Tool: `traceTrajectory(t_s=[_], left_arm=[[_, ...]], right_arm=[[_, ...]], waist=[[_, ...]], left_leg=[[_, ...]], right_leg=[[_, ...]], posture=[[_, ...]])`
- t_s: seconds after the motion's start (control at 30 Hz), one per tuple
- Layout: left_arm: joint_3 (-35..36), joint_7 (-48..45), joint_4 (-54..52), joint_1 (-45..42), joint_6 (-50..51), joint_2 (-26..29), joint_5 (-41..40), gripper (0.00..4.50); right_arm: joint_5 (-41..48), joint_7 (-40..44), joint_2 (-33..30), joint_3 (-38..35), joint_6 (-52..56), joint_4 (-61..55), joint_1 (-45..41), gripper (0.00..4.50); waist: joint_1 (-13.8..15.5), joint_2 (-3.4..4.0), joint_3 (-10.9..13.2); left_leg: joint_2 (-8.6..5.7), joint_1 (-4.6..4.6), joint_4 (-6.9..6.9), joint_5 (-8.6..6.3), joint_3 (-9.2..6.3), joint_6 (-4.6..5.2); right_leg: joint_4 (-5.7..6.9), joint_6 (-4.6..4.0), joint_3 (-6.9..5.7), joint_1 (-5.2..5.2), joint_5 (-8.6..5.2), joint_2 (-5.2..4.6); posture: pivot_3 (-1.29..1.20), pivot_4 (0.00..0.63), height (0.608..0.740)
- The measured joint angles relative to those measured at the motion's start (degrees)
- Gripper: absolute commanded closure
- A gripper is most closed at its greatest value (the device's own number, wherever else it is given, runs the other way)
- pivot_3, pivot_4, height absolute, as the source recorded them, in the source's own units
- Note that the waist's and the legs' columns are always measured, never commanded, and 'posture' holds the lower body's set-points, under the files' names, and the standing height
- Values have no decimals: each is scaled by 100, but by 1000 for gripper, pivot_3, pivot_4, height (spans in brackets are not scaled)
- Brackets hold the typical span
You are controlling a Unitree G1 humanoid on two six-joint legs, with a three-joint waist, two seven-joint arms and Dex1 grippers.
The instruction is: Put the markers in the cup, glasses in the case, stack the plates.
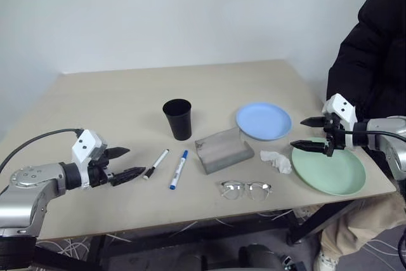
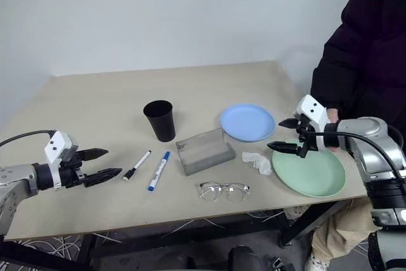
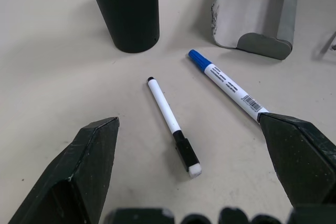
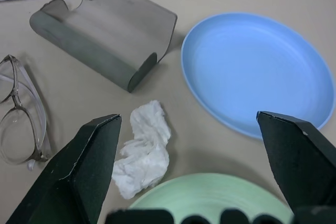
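Note:
Two markers lie side by side on the table: a black-capped marker [image 1: 156,163] and a blue-capped marker [image 1: 179,169]. Just to their left hovers my left gripper [image 1: 124,163], open and empty. The black cup [image 1: 177,118] stands upright behind the markers. The grey case [image 1: 223,150] lies open at the centre, with the clear-framed glasses [image 1: 246,189] in front of it. A light blue plate [image 1: 263,120] sits behind the mint green plate [image 1: 330,171]. My right gripper [image 1: 304,134] is open and empty above the green plate's left rim.
A crumpled white tissue [image 1: 276,160] lies between the case and the green plate. A person in a black jacket [image 1: 371,49] stands at the table's right edge. The tan table [image 1: 120,103] has bare room at the back and left.

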Motion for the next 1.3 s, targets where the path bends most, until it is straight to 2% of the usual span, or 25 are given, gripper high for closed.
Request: traceTrajectory(t_s=[0.37, 0.97, 1.3], left_arm=[[-337, -176, 329, -691, 34, -4, 160, 0], [-473, 80, -121, -495, 87, -386, 192, 0], [-474, 292, -602, -368, 132, -612, 138, 0]], right_arm=[[142, -212, -93, -326, 241, -547, 566, 37], [230, -221, -251, -407, 352, -529, 548, 37], [0, -432, -265, -387, 288, 127, 538, 37]], waist=[[30, -1, -1], [33, -3, -1], [45, -3, -1]], left_leg=[[0, 1, 4, -3, 0, -5], [1, 1, 6, 0, -1, 1], [-4, -1, 10, 1, -1, 1]], right_leg=[[-1, 0, -2, 4, 0, 0], [-2, 0, -2, 5, 0, 1], [-2, 0, 2, 10, 0, 1]], posture=[[0, 0, 732], [0, 0, 732], [0, 0, 732]])
